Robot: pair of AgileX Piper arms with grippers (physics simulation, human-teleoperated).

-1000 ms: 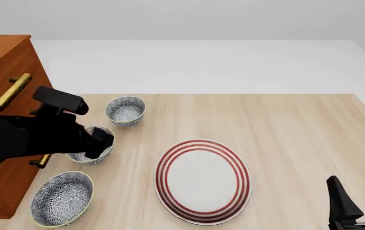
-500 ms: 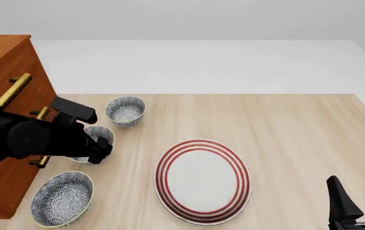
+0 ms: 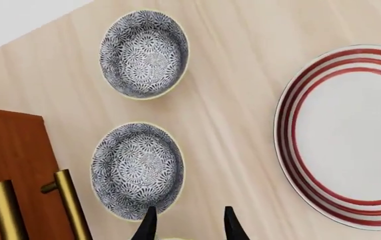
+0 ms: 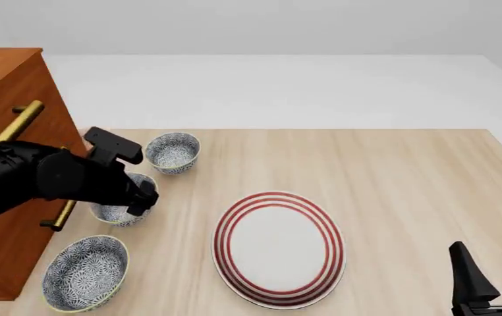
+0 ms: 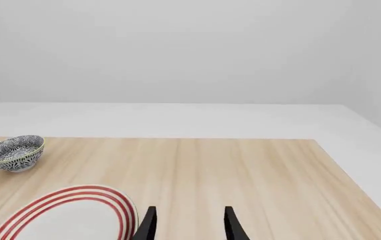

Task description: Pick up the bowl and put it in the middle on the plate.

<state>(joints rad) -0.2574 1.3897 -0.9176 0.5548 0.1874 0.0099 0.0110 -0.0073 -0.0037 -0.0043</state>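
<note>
Three blue-grey floral bowls stand at the table's left. The bowl (image 4: 111,213) (image 3: 137,170) in the middle of the row is partly covered by my left arm. My left gripper (image 4: 141,197) (image 3: 189,225) hovers open above that bowl's right rim, nothing between its fingers. The red-ringed white plate (image 4: 279,249) (image 3: 350,135) (image 5: 70,215) lies to the right of the bowls, bare. My right gripper (image 4: 493,276) (image 5: 189,225) stands open near the front right corner, far from the dishes.
Behind the middle one sits a second small bowl (image 4: 172,153) (image 3: 144,54) (image 5: 15,151); a wider one (image 4: 85,273) lies near the front edge. A wooden cabinet (image 4: 5,85) with brass handles (image 3: 70,200) stands close on the left.
My left arm has swung round and shifted a little away from the cabinet, its wrist now farther back, while the gripper stays over the middle bowl. The right arm has not moved.
</note>
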